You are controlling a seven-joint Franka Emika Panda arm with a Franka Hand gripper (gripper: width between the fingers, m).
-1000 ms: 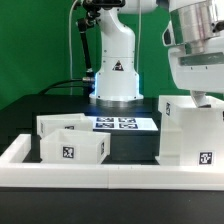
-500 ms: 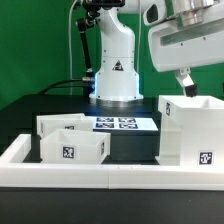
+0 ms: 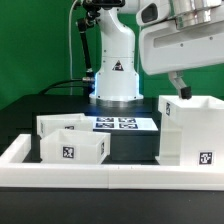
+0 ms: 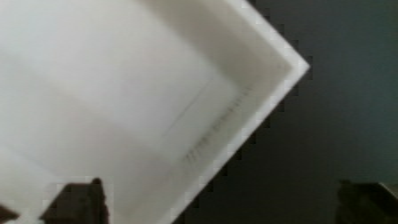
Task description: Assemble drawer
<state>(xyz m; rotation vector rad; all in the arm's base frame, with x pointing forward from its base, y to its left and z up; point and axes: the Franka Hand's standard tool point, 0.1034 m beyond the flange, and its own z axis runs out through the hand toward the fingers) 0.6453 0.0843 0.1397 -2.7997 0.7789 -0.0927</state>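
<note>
White plastic parts of the drawer all sit loose on the black table [image 3: 40, 105]. The tall casing [image 3: 190, 132] stands upright at the exterior view's right. The two tray boxes, a front one [image 3: 72, 146] and a rear one [image 3: 58, 123] just behind it, rest at the exterior view's left, well apart from the casing. The marker board [image 3: 118, 124] lies further back between the two groups, and the low border wall [image 3: 110, 176] runs across the front.

What has changed over the last second is the arm. The gripper [image 3: 183, 86] was down at the casing's top edge; it has lifted clear and drifted toward the exterior view's left. It now hangs just above the casing's upper corner on that side, not touching it. The casing itself has not shifted.

In the wrist view the two dark fingertips [image 4: 75, 200] stand wide apart with nothing between them, only the casing's white face and edge below. The hand is released and empty.

As I read it, the casing has been placed or nudged and let go, so that step looks finished. Neither tray is inside it yet, and fetching one of them is probably next
</note>
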